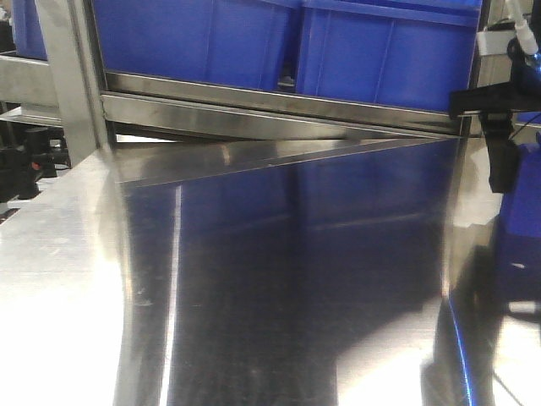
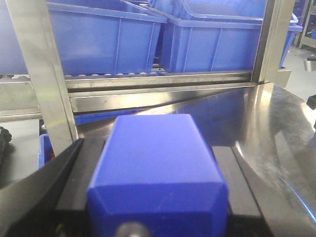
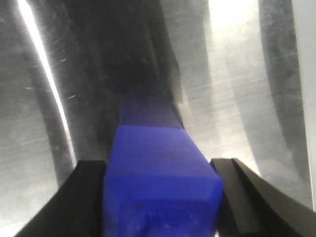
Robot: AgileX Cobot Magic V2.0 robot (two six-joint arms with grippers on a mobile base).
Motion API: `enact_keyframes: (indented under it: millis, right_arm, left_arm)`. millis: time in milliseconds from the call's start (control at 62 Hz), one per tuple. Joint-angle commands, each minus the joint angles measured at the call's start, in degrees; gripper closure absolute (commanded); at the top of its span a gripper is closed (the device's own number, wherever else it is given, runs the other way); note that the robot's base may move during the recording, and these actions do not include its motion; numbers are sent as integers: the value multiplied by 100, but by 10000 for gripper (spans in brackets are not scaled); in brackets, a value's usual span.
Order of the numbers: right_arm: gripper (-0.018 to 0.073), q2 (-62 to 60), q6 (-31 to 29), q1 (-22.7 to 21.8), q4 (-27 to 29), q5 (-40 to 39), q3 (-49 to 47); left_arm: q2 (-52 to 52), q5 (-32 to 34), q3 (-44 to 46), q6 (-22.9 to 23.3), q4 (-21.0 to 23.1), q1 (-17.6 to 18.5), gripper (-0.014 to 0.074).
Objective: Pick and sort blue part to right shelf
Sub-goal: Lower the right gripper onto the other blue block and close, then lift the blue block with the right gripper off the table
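So, progress check: I'd call the picking half done and the sorting half not.

The left pincer (image 2: 152, 145) is clamped on a blue part (image 2: 155, 173), a black finger tight against each side and the little round knob pointing back at the camera. It's short of the right shelf (image 2: 163, 96), on the desk side of that flat steel front rail, and aimed straight at it. Behind the rail sit the big blue bins (image 2: 98, 42) on their white rollers. The part hasn't crossed the rail yet.

The right pincer (image 3: 155, 163) is also squeezed around something: a second blue part (image 3: 160, 182), gripped the same way. That wrist camera looks down at the shiny steel desk (image 3: 247, 98), and the rail isn't in its shot at all, so I can't say how far from the rail that one is. I also can't tell if it's touching the desk or hanging just above it; the smear below it looks like a reflection.

The front view shows the desk (image 1: 279, 279) running up to the rail (image 1: 279, 110), with bins above it, and a black pincer and a blue part at the right edge.

My read on what's left:
- carry the left one over the rail and drop it in a bin
- swing the right one round toward the rail and do the same

No blue part shows in the visible bits of the bins, but most of each interior is hidden.
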State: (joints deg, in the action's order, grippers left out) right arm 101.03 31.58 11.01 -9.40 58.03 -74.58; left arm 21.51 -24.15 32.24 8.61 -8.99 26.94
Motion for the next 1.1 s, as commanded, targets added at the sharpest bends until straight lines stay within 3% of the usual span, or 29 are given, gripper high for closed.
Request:
enact_keyframes:
  millis: [0, 161, 484, 742, 999, 1080]
  right_arm:
    - [130, -117, 19, -41, -78, -143, -135]
    - [302, -117, 13, -41, -84, -355, -135]
    - [306, -134, -335, -22, -90, -295, -135]
    - [306, -490, -439, 298, -425, -333, -125]
    - [306, -1574, -439, 1128, -1134, -752, 183]
    - [306, -2063, -439, 1343, -1172, -1056, 487]
  left_arm:
    - [35, 490, 164, 8, 11, 44, 253]
    - [35, 490, 164, 64, -240, 44, 253]
    - [-592, -397, -89, 1345, -1833, -20, 253]
    - [-1868, -1138, -351, 1350, -1556, -20, 253]
    - [-2305, -1143, -495, 1246, -1004, -20, 253]
    - [-2285, -1104, -495, 1014, -896, -20, 253]
